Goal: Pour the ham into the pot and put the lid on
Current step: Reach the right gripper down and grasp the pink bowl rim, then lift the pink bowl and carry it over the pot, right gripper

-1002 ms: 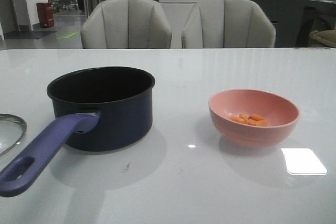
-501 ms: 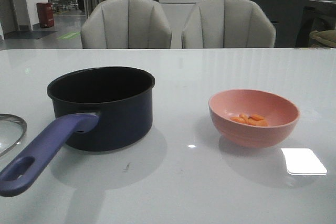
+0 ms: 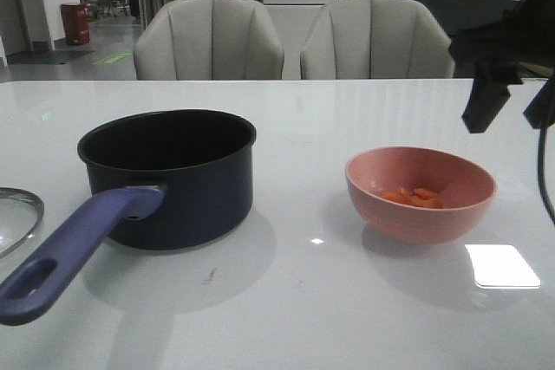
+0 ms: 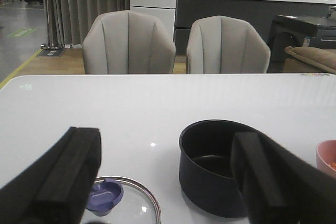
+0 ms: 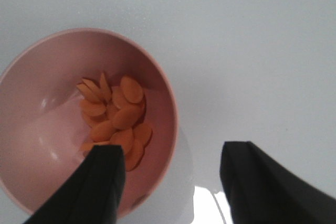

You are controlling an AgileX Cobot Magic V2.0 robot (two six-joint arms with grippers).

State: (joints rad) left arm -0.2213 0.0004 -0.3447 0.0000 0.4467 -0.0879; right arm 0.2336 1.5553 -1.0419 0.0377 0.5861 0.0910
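— Right gripper (image 3: 509,110) is hanging in the air above the far right side of the pink bowl (image 3: 421,194), not touching it. Its two black fingers (image 5: 102,182) are spread apart and hold nothing.

— And the ham (image 3: 414,197)?

— It lies inside the pink bowl, a small heap of orange slices. From the right wrist camera, one finger is over the bowl's inside and the other is over the bare white table (image 3: 347,301), so the rim is between them.

— What about the left gripper (image 4: 168,182)?

— Also spread wide and empty. It is low near the table edge, looking over the lid (image 4: 113,203) and the pot (image 3: 169,175).

— Where do these stand?

— The pot is on the left part of the table, well apart from the bowl, its purple handle (image 3: 74,253) pointing toward the robot. The lid lies flat just beside this handle, knob (image 4: 105,195) up. Two grey chairs (image 3: 208,39) stand behind the table. Nothing stands between bowl and pot.
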